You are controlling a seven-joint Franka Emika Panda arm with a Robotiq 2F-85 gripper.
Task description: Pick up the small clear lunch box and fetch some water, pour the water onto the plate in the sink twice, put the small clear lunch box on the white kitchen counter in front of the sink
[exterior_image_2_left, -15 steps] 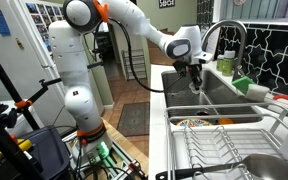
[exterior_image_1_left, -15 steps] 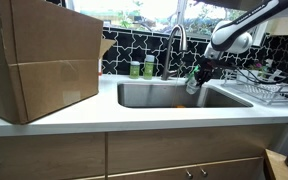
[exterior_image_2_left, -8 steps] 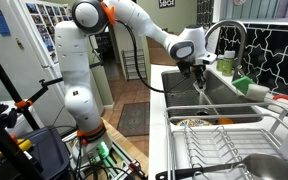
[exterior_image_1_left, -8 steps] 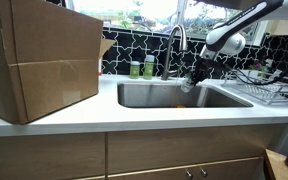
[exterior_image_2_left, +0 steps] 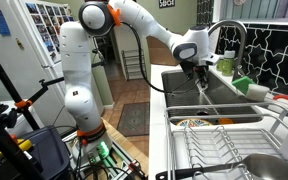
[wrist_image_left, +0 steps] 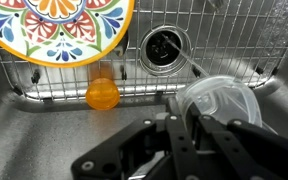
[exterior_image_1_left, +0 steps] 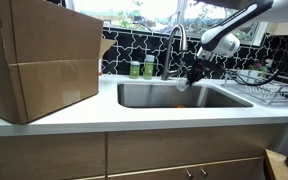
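Gripper plus lunch box, leftward

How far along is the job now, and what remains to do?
Done: the lunch box is picked up; the gripper holds it over the sink. In hand: fetching or pouring water; I cannot tell which, nor whether the plate is wet. Left: setting the box on the white counter.
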